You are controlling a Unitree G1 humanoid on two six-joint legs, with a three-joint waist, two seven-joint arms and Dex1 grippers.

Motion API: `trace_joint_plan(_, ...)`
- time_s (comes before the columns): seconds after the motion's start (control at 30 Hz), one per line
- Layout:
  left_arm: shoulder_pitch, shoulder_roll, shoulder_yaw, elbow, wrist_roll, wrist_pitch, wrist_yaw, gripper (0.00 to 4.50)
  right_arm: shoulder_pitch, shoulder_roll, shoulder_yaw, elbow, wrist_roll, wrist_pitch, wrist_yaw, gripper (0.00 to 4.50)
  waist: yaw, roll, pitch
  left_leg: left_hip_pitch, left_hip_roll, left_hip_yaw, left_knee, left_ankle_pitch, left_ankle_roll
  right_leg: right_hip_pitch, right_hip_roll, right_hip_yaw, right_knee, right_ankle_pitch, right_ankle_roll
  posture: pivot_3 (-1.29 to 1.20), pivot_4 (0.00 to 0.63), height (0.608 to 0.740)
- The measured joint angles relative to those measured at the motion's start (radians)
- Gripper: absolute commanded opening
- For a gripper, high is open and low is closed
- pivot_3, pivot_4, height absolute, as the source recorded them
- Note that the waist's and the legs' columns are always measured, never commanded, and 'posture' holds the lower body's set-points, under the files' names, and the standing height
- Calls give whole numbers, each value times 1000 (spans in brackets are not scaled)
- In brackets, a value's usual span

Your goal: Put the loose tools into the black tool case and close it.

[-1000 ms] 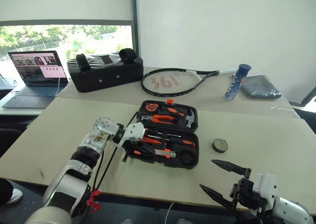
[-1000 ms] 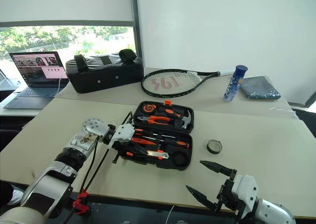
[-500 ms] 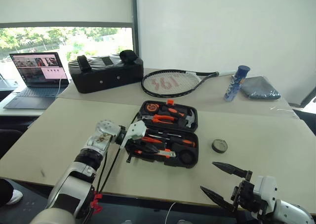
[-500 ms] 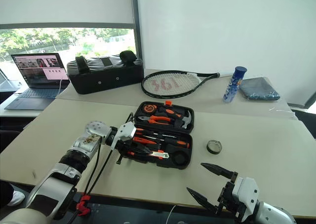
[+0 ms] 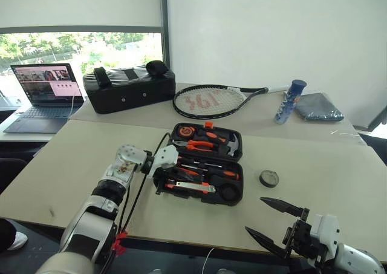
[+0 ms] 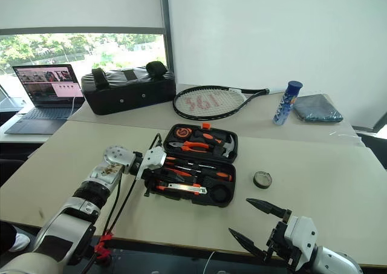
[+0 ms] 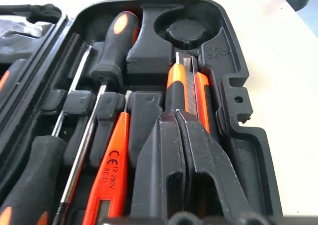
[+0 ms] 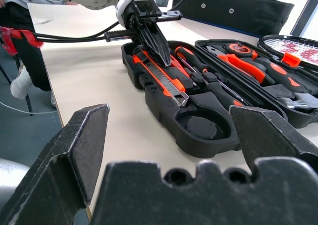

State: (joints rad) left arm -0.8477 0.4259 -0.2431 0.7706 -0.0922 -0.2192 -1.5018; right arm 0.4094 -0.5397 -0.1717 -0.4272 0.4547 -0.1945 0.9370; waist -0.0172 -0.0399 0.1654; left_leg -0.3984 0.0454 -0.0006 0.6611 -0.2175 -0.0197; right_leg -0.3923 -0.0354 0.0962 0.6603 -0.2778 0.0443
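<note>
The left gripper [image 7: 185, 135], fingers closed and empty, presses the utility knife [image 7: 188, 86] into its slot in the tool case [image 5: 236, 146]; the right gripper [image 5: 270, 222], fingers spread, waits near the worktop's front edge for the tape roll [image 5: 269, 178].

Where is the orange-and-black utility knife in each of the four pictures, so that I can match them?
Left eye view: orange-and-black utility knife in the black tool case's front row.
Right eye view: same slot.
Left wrist view: straight ahead of the shut left gripper.
Right wrist view: along the case's near edge.
Shared landmark: the empty round recess beside the knife.
</note>
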Motion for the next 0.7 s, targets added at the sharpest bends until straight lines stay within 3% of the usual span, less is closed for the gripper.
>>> trace_joint_plan(0.53,38,1,-27,-13,79,-66,112,96,3,0,-3,-4,0,0,-4,4500,-2,8,-12,8,0,1,0,0,0,6,0,2,0,0,1,0,150,740)
trace_joint_plan(0.67,143,29,49,-120,-57,24,40,96,52,-5,-68,-22,29,2,-11,4500,-9,7,-11,4,1,1,-2,0,0,2,0,1,0,-1,0,0,150,740)
trace_joint_plan(0.7,158,40,69,-150,-89,58,28,334,70,-9,-84,-24,39,3,-11,4500,-10,6,-10,3,1,1,-2,0,0,1,0,0,0,-1,0,0,150,740)
